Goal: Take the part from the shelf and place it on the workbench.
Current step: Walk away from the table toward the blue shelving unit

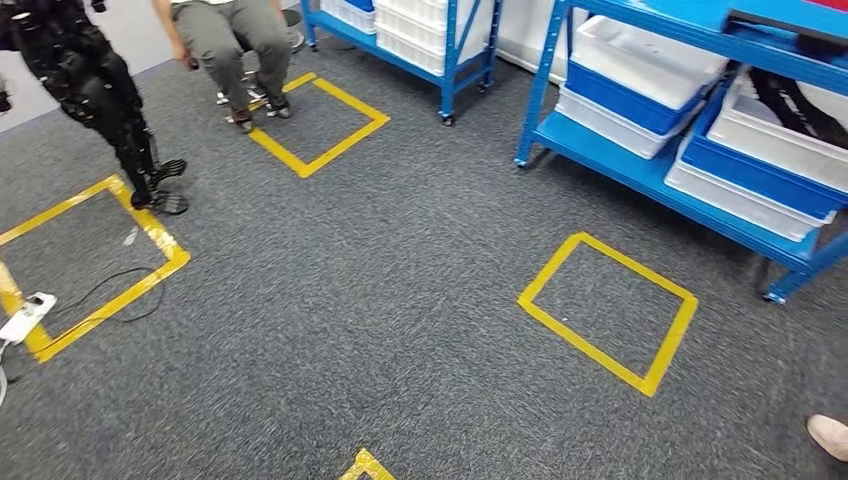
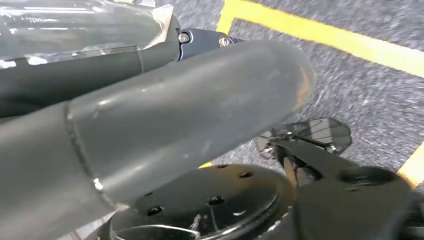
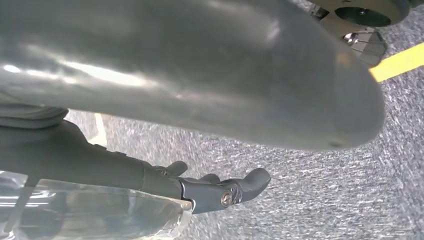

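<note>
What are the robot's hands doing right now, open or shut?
Left hand: cannot be told; its thumb hides most of the fingers.
Right hand: open.

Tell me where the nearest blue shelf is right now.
In the head view, the blue shelf stands at upper right, loaded with white bins, just beyond the yellow floor square.

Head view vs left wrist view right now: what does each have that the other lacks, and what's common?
Head view: a blue metal shelving rack loaded with white plastic bins, a seated person, and a white power strip.
Left wrist view: the left hand close up, with its thick grey thumb beside the dark fingers. Whether it holds anything can't be told.
Both: grey carpet marked with yellow tape lines.
</note>
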